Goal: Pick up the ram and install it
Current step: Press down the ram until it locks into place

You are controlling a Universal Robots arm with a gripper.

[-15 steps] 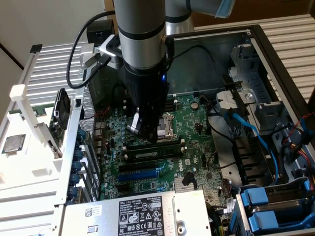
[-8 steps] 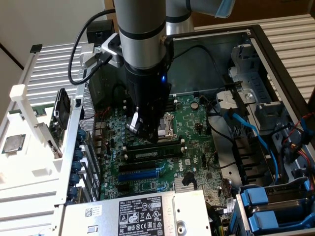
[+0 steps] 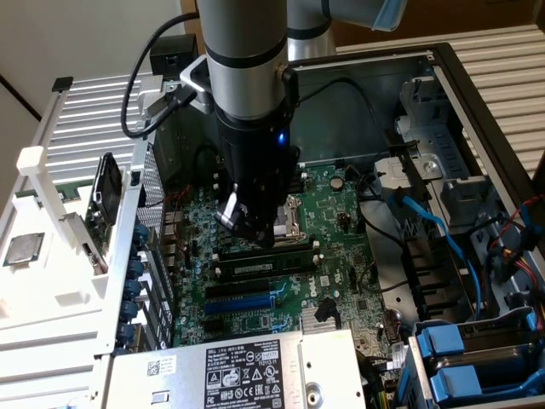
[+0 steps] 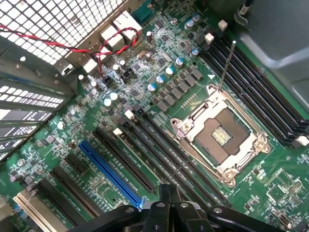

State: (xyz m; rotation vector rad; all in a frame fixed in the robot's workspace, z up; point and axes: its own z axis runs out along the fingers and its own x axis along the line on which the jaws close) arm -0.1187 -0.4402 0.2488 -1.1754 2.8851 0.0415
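Ram sits in its slot, shut gripper just above

The ram (image 3: 260,267) is seen lying in a long slot near the middle of the board (image 3: 349,256). The gripper (image 3: 254,232) is held shut just above it and nothing is gripped. The seating step seems to be in hand. If the ram is not clicked in, an even push straight down is called for.

The open chip socket (image 3: 288,223) is found right beside the gripper, so its pins must not be bumped. A blue slot (image 3: 243,301) is close by. Blue cables (image 3: 434,226) are kept well apart
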